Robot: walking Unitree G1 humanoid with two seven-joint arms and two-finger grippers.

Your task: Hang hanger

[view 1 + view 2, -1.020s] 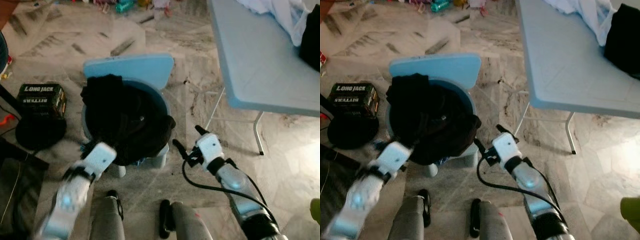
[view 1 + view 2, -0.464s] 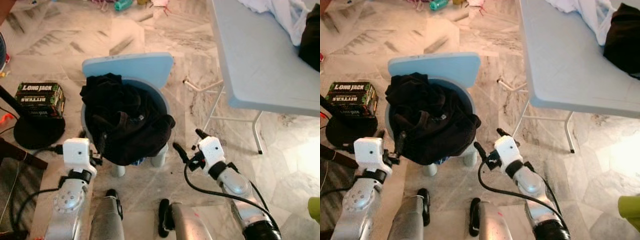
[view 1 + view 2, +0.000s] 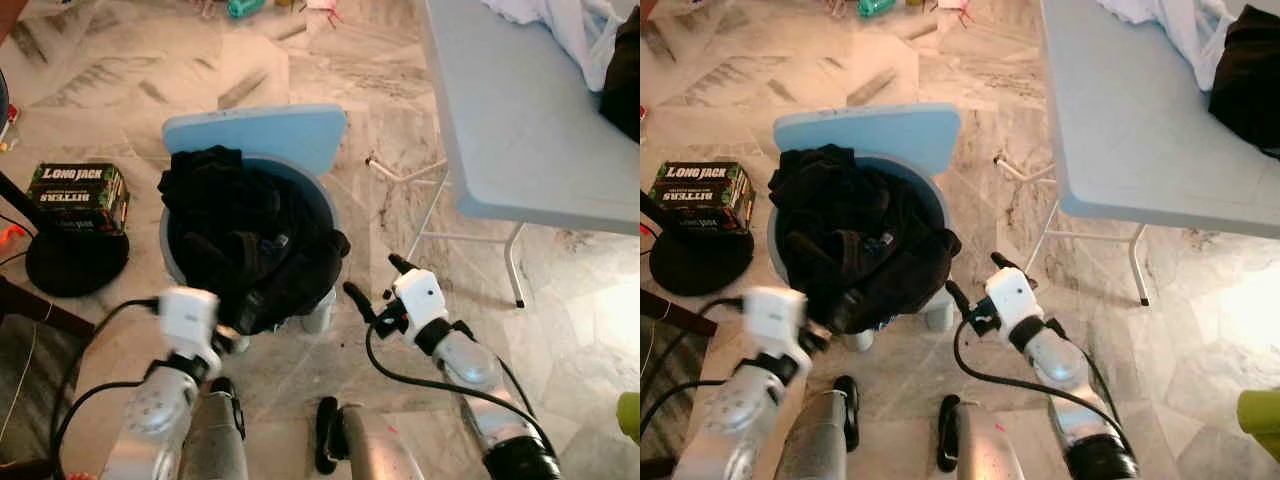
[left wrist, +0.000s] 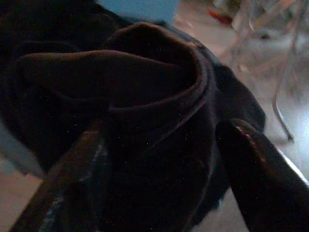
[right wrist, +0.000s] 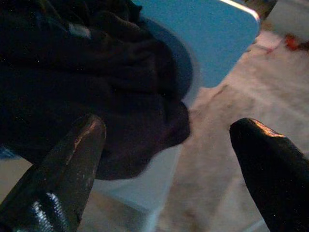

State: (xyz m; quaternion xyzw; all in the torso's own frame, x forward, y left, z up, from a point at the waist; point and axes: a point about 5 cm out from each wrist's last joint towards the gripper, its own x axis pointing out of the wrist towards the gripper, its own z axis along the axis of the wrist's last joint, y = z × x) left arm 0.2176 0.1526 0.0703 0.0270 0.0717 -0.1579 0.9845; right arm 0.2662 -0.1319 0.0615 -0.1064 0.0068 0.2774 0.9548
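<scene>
Crumpling black cloth [image 3: 245, 235], rounded chair [image 3: 262, 137]

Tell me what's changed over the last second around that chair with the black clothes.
The left gripper has swung in from the chair's left side to the front edge of the black clothes, its open fingers now straddling a fold without closing on it. The right gripper stays open beside the blue chair, holding nothing. Clothes, chair and the table have not moved.

Cloth [image 3: 245, 245]: we are seeing matt, soft black fabric.
Chair [image 3: 260, 135]: smooth blue plastic.
Floor [image 3: 380, 130]: glossy veined marble.
Fingers [image 5: 72, 164]: shiny black.
</scene>
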